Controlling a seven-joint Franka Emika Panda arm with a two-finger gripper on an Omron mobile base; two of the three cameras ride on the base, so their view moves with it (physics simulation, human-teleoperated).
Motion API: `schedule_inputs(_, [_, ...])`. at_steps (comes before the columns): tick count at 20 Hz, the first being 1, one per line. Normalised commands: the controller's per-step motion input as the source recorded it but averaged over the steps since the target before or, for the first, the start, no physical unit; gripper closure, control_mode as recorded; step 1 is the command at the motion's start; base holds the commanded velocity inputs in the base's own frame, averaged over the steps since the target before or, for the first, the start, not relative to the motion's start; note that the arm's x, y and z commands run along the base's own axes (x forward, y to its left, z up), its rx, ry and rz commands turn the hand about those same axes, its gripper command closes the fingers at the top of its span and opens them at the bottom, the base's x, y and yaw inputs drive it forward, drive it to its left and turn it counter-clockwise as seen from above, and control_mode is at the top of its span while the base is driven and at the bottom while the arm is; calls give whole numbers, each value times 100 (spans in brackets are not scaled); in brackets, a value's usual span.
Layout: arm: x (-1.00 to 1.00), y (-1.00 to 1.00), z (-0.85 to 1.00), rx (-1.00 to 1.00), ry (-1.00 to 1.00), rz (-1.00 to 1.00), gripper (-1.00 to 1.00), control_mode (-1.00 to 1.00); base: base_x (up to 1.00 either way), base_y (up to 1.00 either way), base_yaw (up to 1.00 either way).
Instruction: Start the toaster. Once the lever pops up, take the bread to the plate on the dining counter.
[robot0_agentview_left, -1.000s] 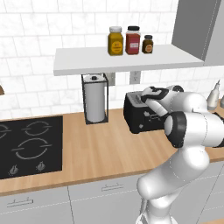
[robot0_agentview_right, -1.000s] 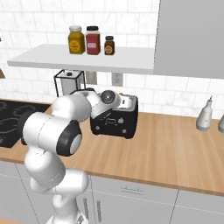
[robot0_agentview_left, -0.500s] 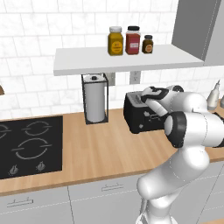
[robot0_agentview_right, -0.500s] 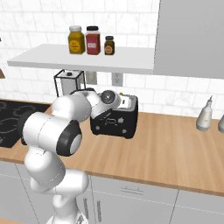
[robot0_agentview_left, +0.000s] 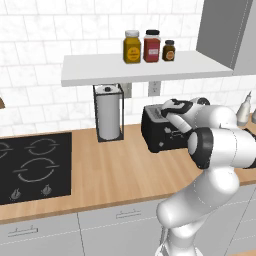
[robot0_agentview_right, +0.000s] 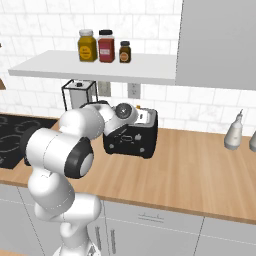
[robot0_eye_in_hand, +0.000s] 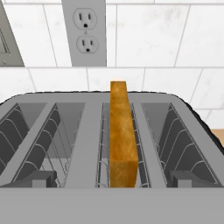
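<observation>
A slice of bread (robot0_eye_in_hand: 121, 131) stands upright on edge in a slot of the black toaster (robot0_agentview_left: 162, 132), its crust above the rim. The toaster sits toward the back edge of the wood-topped bench (robot0_agentview_left: 115, 172), beneath a wall outlet (robot0_eye_in_hand: 85, 30). The gripper (robot0_agentview_left: 172, 107) hovers just above the toaster, jaws fully apart, gripping nothing.

A: So what's the kitchen like?

B: White marbled tile wall (robot0_agentview_left: 40, 60), wood countertop (robot0_agentview_left: 115, 170) over grey drawers (robot0_agentview_left: 120, 220), black cooktop (robot0_agentview_left: 32, 165) on the left.

A: Anything up top?

B: A white shelf (robot0_agentview_left: 145, 67) with three jars (robot0_agentview_left: 148, 46), a paper towel holder (robot0_agentview_left: 108, 112) underneath, a wall outlet (robot0_eye_in_hand: 85, 31), and a grey cabinet (robot0_agentview_right: 220, 45).
</observation>
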Motion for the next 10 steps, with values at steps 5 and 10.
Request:
schedule_inputs(5, [0,0,0,0,0,0,-100,-100,0,0,0])
schedule_inputs(10, [0,0,0,0,0,0,-100,-100,0,0,0])
